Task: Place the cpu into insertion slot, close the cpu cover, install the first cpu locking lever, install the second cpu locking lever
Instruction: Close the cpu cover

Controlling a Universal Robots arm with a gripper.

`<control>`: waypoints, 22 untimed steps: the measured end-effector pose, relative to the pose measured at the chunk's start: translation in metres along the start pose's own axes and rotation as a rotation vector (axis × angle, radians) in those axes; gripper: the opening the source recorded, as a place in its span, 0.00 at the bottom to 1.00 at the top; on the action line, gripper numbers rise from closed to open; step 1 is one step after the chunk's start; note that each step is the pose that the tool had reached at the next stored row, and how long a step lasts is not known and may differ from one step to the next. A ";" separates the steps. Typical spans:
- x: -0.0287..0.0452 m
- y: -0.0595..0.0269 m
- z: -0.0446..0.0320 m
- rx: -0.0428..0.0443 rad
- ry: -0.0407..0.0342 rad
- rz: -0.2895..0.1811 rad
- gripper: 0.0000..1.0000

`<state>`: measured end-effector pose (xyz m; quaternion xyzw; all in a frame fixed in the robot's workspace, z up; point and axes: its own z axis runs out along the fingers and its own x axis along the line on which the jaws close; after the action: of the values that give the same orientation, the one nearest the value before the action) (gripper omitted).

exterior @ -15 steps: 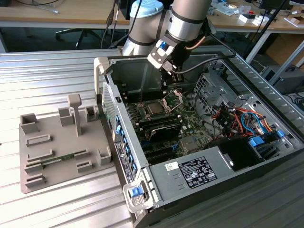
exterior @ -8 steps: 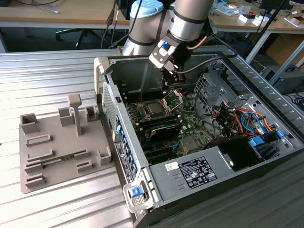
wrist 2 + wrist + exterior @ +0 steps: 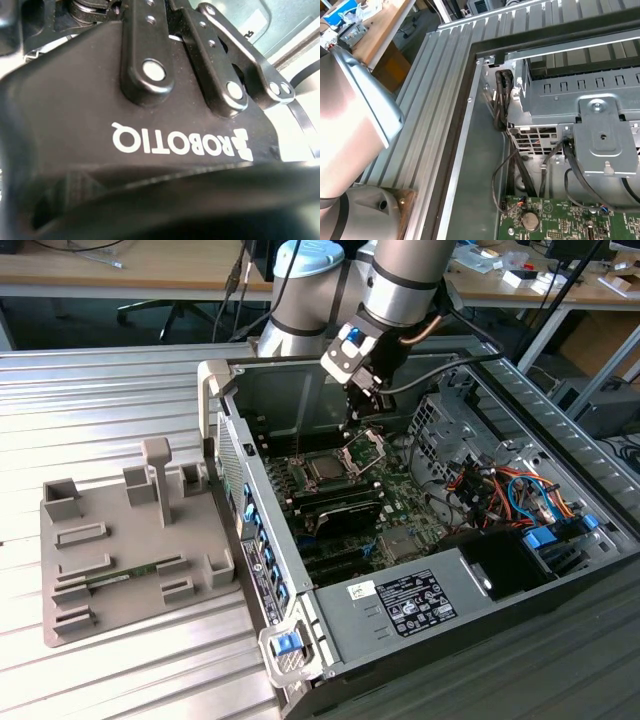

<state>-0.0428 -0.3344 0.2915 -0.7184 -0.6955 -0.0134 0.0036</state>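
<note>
- My gripper (image 3: 353,424) hangs down inside the open computer case (image 3: 222,400), a boxy shell of grey sheet metal. My jaws are together.
- In the second wrist view, my matte black housing (image 3: 100,115) has flat rounded linkage bars (image 3: 147,55) pinned with shiny round rivets.
- The cpu cover (image 3: 366,449), a thin silver frame with a square window, stands tilted up just under my tip. I cannot tell if I touch it.
- The cpu (image 3: 326,467), a flat square with a dull silvery top, lies in the insertion slot (image 3: 309,473), just to the exterior view's left of the raised cover.
- Green circuit board (image 3: 400,505) surrounds the socket. The first wrist view shows its speckled surface (image 3: 560,225) and a round, shiny coin cell (image 3: 530,220).
- A perforated grey drive cage (image 3: 580,100) sits above that board, with glossy black cables (image 3: 502,100) hanging beside it.
- The table (image 3: 110,400) is ribbed metal, with long parallel grooves.
- On it, at the exterior view's left of the case, lies a matte grey moulded tray (image 3: 120,570) of blocky pockets and posts.
- A smooth grey box with a white label (image 3: 405,605) fills the near end of the case.
</note>
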 end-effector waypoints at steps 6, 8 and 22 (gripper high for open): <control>0.0001 0.0027 0.0000 0.0000 0.0000 0.000 0.11; 0.0001 0.0042 0.0000 0.0000 0.0000 0.000 0.11; 0.0004 0.0114 0.0001 0.0000 0.0000 0.000 0.11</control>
<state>-0.0314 -0.3344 0.2915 -0.7184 -0.6955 -0.0134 0.0035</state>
